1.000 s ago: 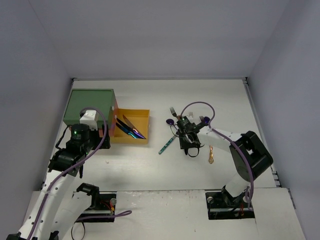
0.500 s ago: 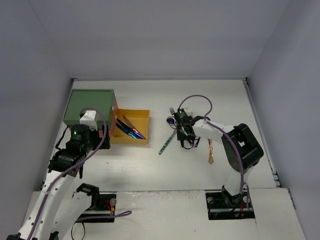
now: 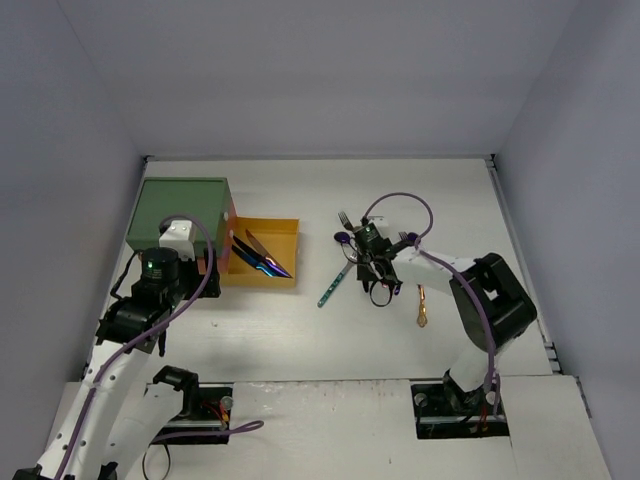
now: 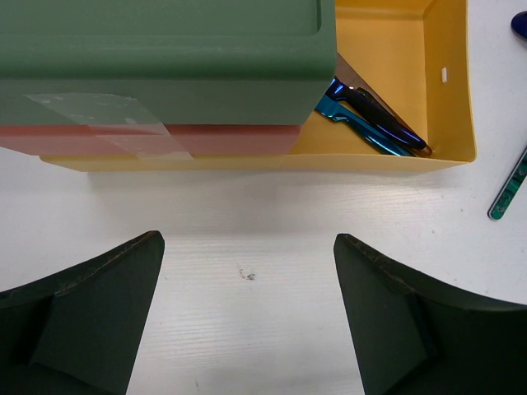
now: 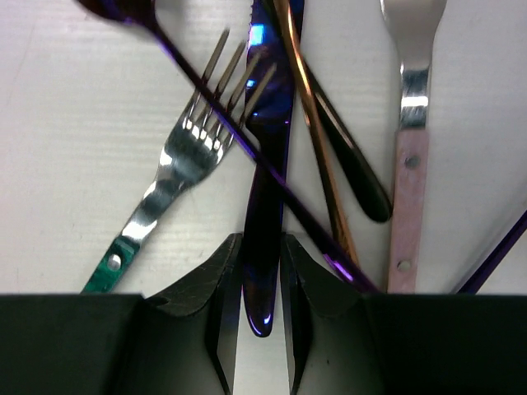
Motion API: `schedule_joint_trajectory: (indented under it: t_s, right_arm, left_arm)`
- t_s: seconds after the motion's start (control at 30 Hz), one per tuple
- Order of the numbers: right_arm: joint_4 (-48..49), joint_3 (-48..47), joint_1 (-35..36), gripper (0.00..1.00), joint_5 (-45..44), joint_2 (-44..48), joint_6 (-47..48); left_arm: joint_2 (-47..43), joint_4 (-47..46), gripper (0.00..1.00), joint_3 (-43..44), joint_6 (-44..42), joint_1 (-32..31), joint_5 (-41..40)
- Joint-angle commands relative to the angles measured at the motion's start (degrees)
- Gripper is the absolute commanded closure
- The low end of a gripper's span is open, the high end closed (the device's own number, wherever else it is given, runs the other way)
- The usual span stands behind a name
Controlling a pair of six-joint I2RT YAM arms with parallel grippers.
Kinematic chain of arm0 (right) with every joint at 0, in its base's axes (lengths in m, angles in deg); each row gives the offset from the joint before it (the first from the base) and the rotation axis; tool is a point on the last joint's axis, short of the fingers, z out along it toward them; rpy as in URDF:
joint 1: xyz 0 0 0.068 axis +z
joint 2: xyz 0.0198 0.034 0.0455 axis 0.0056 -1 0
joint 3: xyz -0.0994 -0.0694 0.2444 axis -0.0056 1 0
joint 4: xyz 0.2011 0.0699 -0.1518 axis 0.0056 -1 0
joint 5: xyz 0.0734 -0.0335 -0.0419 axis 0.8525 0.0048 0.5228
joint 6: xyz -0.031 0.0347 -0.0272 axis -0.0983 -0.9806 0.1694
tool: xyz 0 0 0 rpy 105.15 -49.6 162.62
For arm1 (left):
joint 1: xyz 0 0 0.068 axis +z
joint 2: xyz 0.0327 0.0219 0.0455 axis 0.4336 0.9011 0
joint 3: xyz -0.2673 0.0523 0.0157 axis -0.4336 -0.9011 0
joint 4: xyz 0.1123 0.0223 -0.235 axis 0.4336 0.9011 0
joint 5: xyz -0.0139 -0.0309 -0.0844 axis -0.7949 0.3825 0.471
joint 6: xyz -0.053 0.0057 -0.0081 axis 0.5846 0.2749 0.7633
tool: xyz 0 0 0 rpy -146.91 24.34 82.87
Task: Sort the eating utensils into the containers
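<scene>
A heap of eating utensils [image 3: 378,262] lies mid-table. In the right wrist view my right gripper [image 5: 261,243] is shut on the handle of a dark purple knife [image 5: 265,177], both pads against its sides. A thin purple handle [image 5: 247,136], a copper one [image 5: 321,156] and a dark one [image 5: 356,177] cross it. The containers [image 3: 180,213] stand at the left, with the yellow drawer [image 4: 449,99] pulled out and blue and dark knives [image 4: 370,123] in it. My left gripper [image 4: 247,239] hangs open over bare table in front of them.
A teal-handled fork [image 5: 177,156] lies left of the held knife and a pink-handled utensil [image 5: 409,189] to its right. A copper spoon [image 3: 422,308] lies apart on the right. The orange-red drawer [image 4: 165,140] is closed. Walls enclose the table.
My right gripper has shifted a little over the heap and its jaws have narrowed onto the dark purple knife's handle. The left arm has not moved.
</scene>
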Motion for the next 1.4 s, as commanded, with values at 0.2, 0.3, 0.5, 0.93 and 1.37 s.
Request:
schedule_joint_trajectory:
  t_s: [0.2, 0.3, 0.5, 0.93, 1.37]
  right_arm:
    - [-15.78, 16.49, 16.07, 0.91, 7.19, 12.72, -13.74]
    - [-17.37, 15.84, 15.95, 0.80, 6.21, 13.92, -13.71]
    - [-17.36, 9.77, 15.86, 0.65, 1.59, 6.66, -11.63]
    - [-17.25, 1.67, 10.96, 0.70, -0.16, -1.44, -7.22]
    - [-16.88, 2.39, 8.87, 1.00, 1.13, -0.81, -4.03]
  left_arm:
    - [0.98, -2.81, 0.18, 0.87, 0.67, -0.28, 0.42]
    - [0.88, -2.90, 0.18, 0.87, 0.67, -0.20, 0.49]
    - [0.64, -2.83, 0.18, 0.70, 0.76, -0.23, 0.45]
    - [0.20, -2.73, 0.18, 0.70, 0.67, -0.20, 0.44]
    - [-0.02, -2.81, 0.18, 0.65, 0.58, -0.20, 0.41]
